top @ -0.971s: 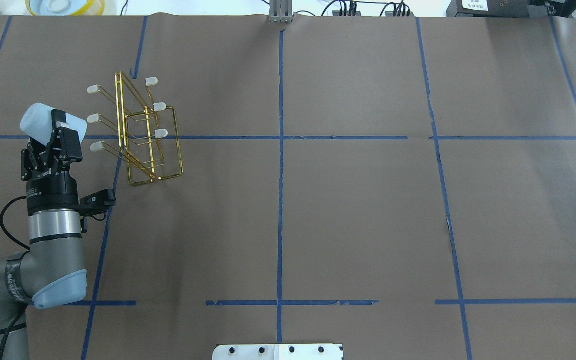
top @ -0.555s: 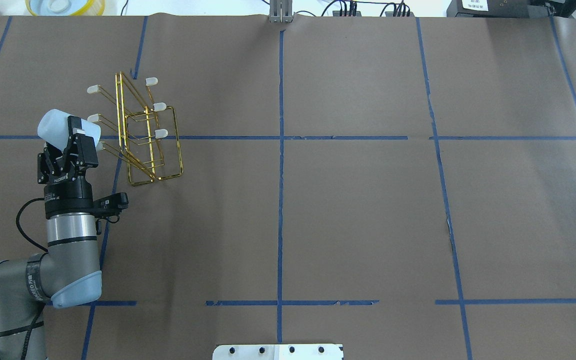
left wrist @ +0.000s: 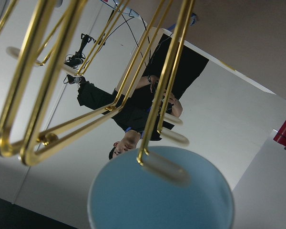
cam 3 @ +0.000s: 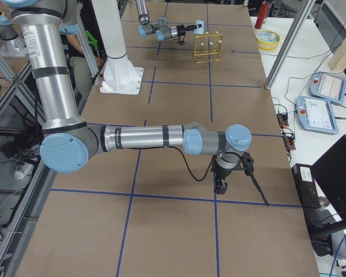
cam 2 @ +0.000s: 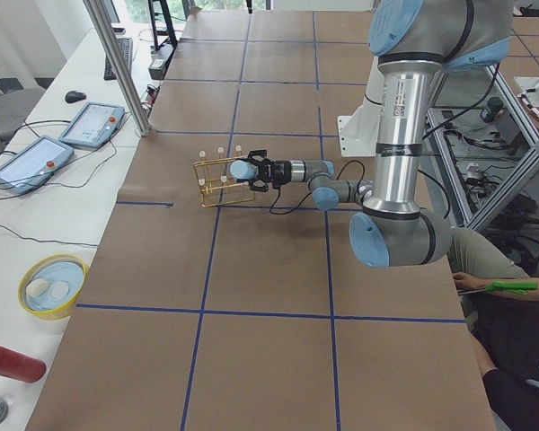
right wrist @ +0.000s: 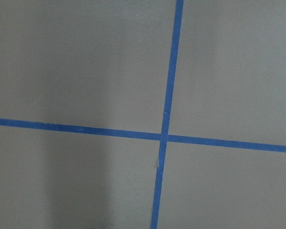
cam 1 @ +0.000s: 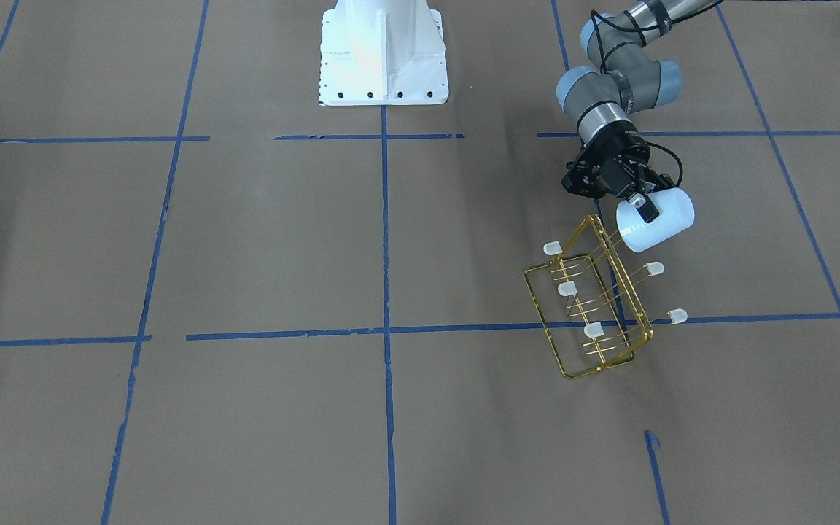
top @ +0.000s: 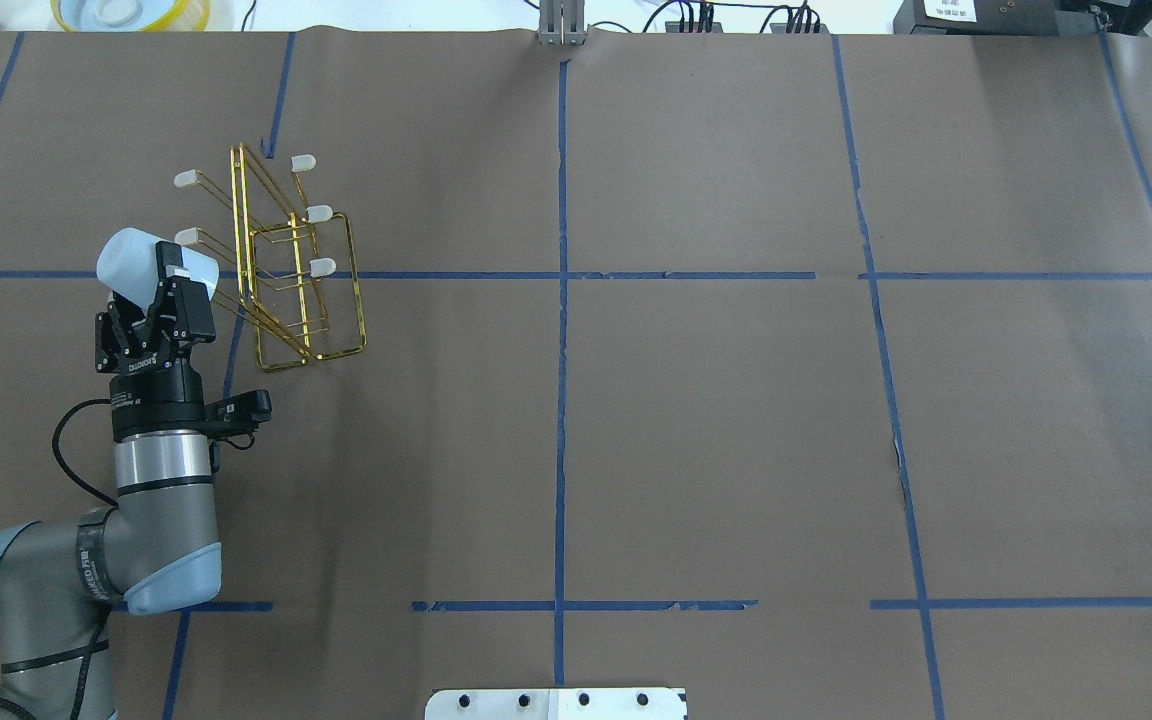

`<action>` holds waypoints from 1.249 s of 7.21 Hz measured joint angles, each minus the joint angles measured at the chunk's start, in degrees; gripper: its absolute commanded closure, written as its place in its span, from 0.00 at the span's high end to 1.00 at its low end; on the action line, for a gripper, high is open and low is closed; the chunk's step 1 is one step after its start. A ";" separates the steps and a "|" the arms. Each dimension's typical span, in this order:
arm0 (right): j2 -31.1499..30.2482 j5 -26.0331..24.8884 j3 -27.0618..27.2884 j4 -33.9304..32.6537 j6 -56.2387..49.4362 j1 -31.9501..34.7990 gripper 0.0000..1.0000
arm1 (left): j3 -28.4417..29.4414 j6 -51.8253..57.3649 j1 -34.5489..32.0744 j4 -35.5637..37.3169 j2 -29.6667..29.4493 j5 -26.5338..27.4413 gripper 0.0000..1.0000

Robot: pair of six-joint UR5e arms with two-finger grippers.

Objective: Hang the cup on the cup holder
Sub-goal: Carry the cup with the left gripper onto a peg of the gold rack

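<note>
Pale cup (top: 131, 260), in left gripper (top: 162, 276), has drawn closer to cup holder (top: 239, 220).

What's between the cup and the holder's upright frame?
A slanted prong of the cup holder; the left wrist view shows its capped tip at the mouth of the cup.

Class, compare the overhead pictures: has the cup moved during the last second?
Yes. The cup has shifted right, closer to the fixed gold rack.

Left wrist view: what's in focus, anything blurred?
Left wrist view: the cup and the capped prong tip over it are soft, too near the lens; the cup holder wires read sharper. Overhead view: evenly lit, crisp.
</note>
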 measured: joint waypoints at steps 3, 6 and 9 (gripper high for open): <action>0.00 0.00 0.00 0.00 0.00 0.00 1.00 | 2.95 -1.41 0.11 -0.05 -1.89 -0.01 0.00; 0.00 0.00 0.00 0.00 0.00 0.00 1.00 | 4.10 -2.26 0.74 -0.07 -2.13 -0.12 0.00; 0.00 0.00 0.00 0.00 0.00 0.00 1.00 | 4.44 -3.68 0.88 -0.19 -2.60 -0.47 0.26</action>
